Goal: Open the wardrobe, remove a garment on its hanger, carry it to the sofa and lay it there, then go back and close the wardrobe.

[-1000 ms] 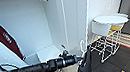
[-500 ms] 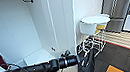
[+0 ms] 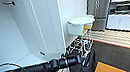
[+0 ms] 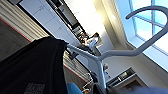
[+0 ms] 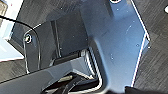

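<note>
Limp black garment point(image 4: 32, 67) hangs from thin white hanger point(image 4: 120, 52) held in the left hand point(image 3: 83, 59). Tall white wardrobe point(image 3: 16, 29) stands open; dark floor point(image 3: 125, 57) lies open rightward. No legible writing.

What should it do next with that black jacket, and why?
Probably keep turning away from the open wardrobe. The left arm reaches out past it, the jacket hangs from the hanger in its claw, and no sofa shows yet.

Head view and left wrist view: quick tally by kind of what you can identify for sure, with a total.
wardrobe: 1
black garment: 1
white hanger: 1
steel fridge: 1
Total: 4
</note>
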Tool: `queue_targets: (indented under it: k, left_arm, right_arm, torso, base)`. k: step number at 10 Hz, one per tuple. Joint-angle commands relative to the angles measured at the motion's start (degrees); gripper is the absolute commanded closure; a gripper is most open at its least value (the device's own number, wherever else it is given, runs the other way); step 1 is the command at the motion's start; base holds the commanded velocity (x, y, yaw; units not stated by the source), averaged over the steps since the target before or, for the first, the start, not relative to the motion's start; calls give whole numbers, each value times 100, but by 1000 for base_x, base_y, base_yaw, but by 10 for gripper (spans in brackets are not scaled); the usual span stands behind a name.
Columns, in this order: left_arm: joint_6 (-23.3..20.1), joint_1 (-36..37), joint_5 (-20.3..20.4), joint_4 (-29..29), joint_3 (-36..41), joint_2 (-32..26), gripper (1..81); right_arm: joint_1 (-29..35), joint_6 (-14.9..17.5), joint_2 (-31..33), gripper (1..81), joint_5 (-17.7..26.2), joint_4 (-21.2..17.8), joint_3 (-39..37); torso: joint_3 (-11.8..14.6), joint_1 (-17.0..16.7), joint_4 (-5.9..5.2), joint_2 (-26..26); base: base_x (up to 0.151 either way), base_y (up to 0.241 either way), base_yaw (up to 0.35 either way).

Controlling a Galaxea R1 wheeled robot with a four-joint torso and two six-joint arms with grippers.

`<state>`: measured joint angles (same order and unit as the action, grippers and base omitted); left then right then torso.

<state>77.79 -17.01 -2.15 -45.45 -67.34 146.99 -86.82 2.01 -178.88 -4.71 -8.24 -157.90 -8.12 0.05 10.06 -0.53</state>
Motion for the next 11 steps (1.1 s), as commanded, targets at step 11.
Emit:
queue_targets:
  k: [11]
  left_arm:
    - [-71, 747, 241, -289, 607, -486, 811]
  right_arm:
    - [187, 27, -53, 10, 356, 15, 59]
  torso:
    - [0, 0, 0, 0]
  base:
    - [0, 0, -345]
